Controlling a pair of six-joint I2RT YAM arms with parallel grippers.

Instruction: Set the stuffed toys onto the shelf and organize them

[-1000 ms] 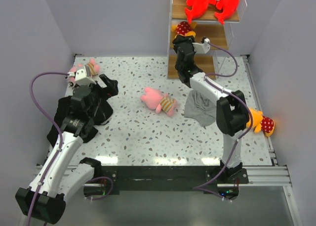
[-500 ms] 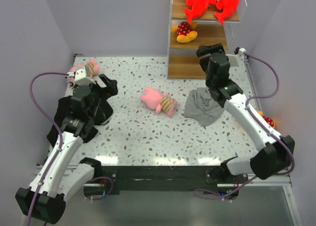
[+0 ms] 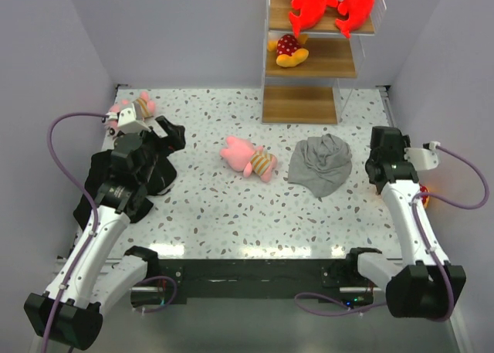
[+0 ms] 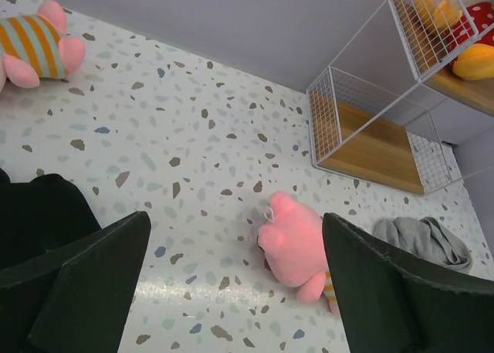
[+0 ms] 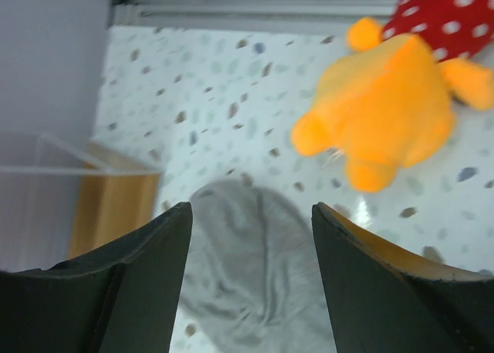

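Observation:
The shelf (image 3: 309, 59) stands at the back. Two red-and-white toys (image 3: 332, 1) lie on its top board, and one yellow-orange toy (image 3: 290, 50) lies on its middle board. A pink toy (image 3: 248, 157) lies mid-table, also in the left wrist view (image 4: 297, 241). A second pink toy (image 3: 133, 106) lies at the far left. The other yellow-orange toy (image 5: 386, 113) lies by the right edge, partly hidden behind the right arm in the top view (image 3: 421, 195). My left gripper (image 3: 166, 133) is open and empty. My right gripper (image 3: 384, 148) is open and empty, between the grey cloth and that toy.
A grey cloth (image 3: 320, 164) lies crumpled right of the mid-table pink toy. A black cloth (image 3: 127, 179) lies under the left arm. The shelf's bottom board (image 3: 299, 104) is bare. Walls close the table on three sides, with a rail along the right edge.
My right gripper let go of the yellow-orange toy on the middle board. It swung back from the shelf to the right side of the table. The left arm has not moved.

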